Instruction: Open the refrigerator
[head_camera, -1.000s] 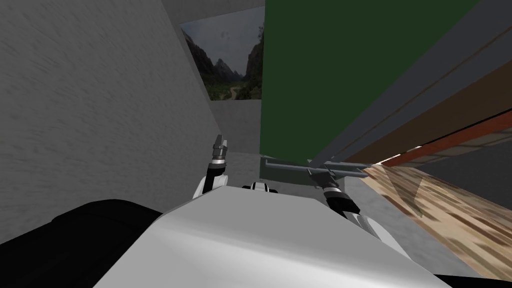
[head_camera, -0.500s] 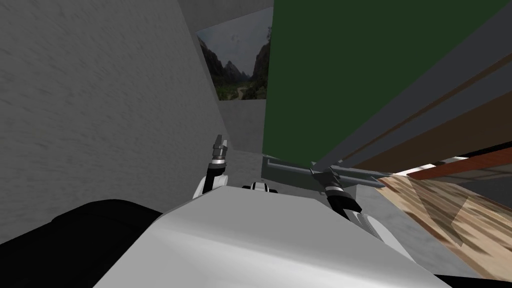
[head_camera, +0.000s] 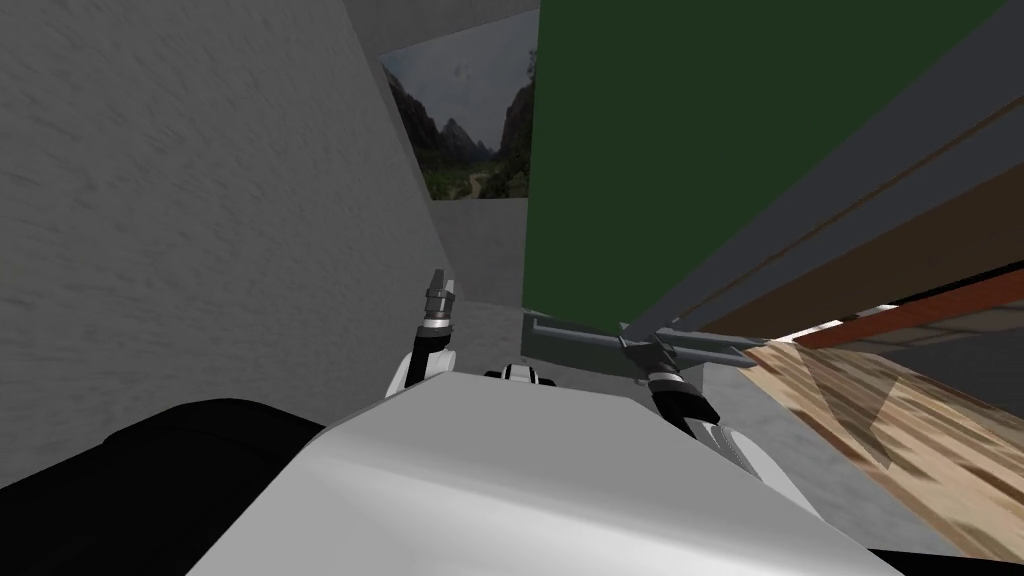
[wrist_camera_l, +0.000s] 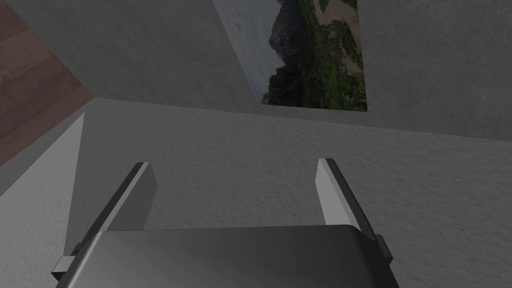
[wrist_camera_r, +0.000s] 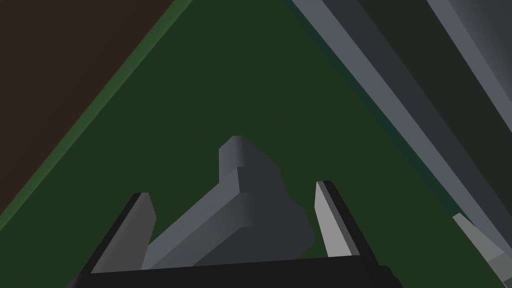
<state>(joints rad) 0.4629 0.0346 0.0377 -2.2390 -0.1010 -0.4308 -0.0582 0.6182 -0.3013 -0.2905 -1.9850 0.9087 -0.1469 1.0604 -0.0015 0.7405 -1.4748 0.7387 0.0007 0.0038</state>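
Observation:
The refrigerator has a flat dark green door (head_camera: 650, 150) that rises right in front of me. A grey bar handle (head_camera: 580, 338) runs across its lower part. My right gripper (head_camera: 640, 350) is at this handle. In the right wrist view the handle (wrist_camera_r: 240, 200) lies between the two fingers of the right gripper (wrist_camera_r: 232, 189), against the green door (wrist_camera_r: 240, 90). The fingers stand wide apart, with a gap showing beside the handle. My left gripper (head_camera: 440, 285) is raised left of the door, away from it. Its fingers (wrist_camera_l: 233, 162) are open and hold nothing.
A grey wall (head_camera: 200, 200) stands close on my left. A landscape picture (head_camera: 465, 130) hangs on the far wall past the door's edge. Grey and brown panels (head_camera: 880, 200) run along the door's right side, above a wood-patterned floor (head_camera: 880, 430).
My head view has swung a little sideways and partly back. The right gripper stays at the handle, and the left arm has not moved.

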